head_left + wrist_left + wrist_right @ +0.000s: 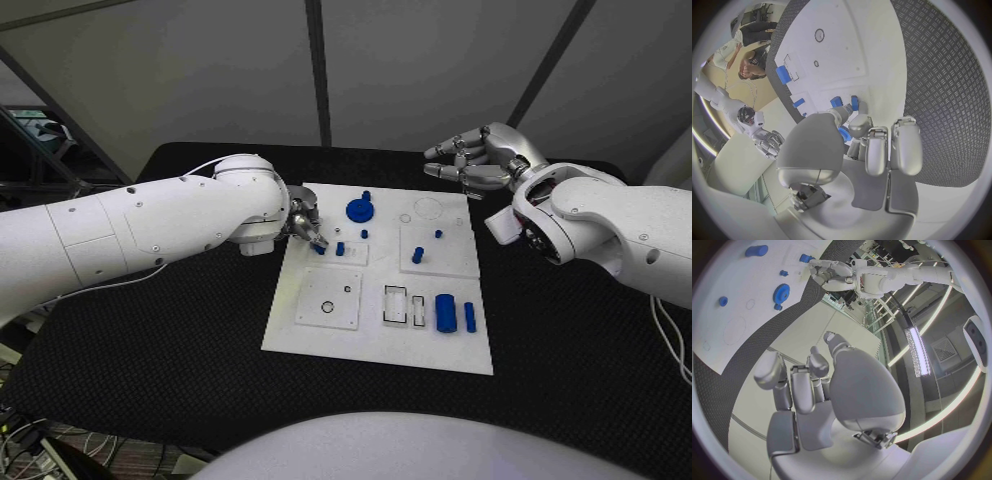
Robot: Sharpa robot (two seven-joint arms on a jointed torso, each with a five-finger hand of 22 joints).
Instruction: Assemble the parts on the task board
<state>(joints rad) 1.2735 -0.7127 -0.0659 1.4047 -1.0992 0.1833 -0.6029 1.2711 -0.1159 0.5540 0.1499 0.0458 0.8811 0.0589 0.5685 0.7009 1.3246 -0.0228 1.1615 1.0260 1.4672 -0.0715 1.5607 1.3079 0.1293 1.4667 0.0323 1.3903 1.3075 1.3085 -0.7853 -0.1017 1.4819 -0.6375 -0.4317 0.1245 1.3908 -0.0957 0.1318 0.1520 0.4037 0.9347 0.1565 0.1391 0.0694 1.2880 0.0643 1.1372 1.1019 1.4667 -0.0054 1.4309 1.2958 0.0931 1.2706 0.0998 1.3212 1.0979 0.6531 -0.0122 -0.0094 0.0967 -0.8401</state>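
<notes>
The white task board (pixel 378 345) lies mid-table. My left hand (pixel 302 222) reaches over its left edge and pinches a small blue part (pixel 320 248) between thumb and a finger, low over the board; the left wrist view shows that part (pixel 844 134) between the fingertips of the left hand (pixel 879 150). A blue gear (pixel 359 210) stands near the far edge, small blue pegs (pixel 340 250) beside the pinched part, a taller peg (pixel 418 255) to their right. A blue cylinder (pixel 446 313) and a blue bar (pixel 470 317) lie near the front right. My right hand (pixel 480 160) hovers beyond the far right corner, holding nothing, fingers loosely bent.
Black table (pixel 159 340) surrounds the board, with bare room in front and on both sides. Rectangular slots (pixel 397 305) and a square plate with a round hole (pixel 329 300) sit at the board's front. The right wrist view shows the gear (pixel 781 292) beyond the right hand (pixel 811 385).
</notes>
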